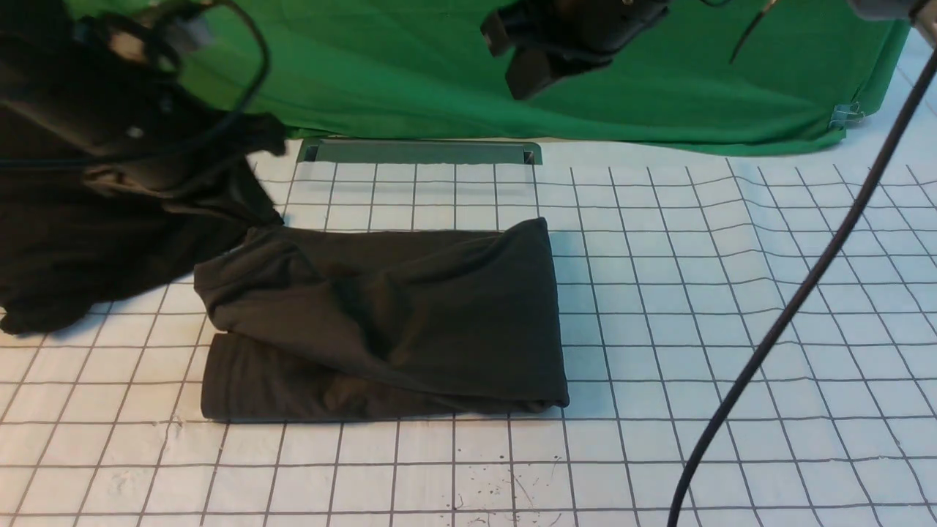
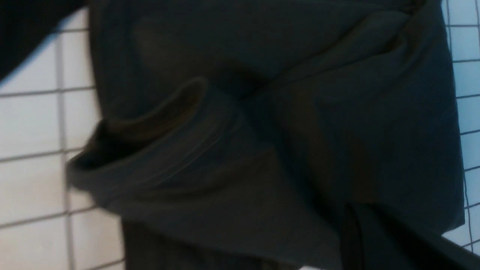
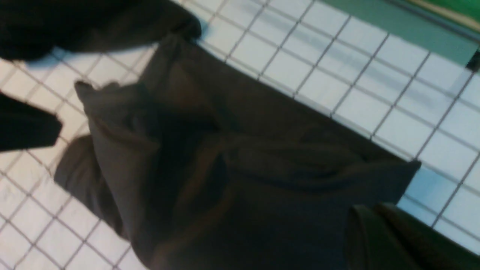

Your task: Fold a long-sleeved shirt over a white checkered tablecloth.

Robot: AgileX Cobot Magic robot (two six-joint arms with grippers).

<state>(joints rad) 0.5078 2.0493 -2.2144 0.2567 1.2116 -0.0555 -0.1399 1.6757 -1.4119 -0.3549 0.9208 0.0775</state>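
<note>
Long-sleeved shirt (image 1: 381, 322) is lying folded into a rough, wide rectangle near the middle of the tabletop, on the white checkered tablecloth (image 1: 659, 439). Its top layer is bunching into soft diagonal creases, and a narrower band of the same dark cloth is showing along the near edge. No chest print or label is showing from where I am standing. The right-hand edge of the bundle is running fairly straight, while the left end is looking rounder and looser. A blacker heap of cloth (image 1: 73, 249) is sitting off to the robot's left, its edge meeting the shirt's far-left corner. The left arm is hanging low over that heap, much of it blurring into the dark fabric. The left claw (image 2: 378, 240) is showing only as a dark shape in its own wrist view, closed up tight, and no cloth is pinched in it. The right claw (image 1: 512, 55) is hovering high above the far side of the tabletop, well clear of the shirt, fingers drawn together and gripping nothing. A green cloth (image 1: 439, 73) is draping across the back, with a grey-green slot (image 1: 417, 152) lying just in front of it. A black cable (image 1: 790, 307) is slanting down across the right side. The tablecloth is rippling slightly toward the far right.
</note>
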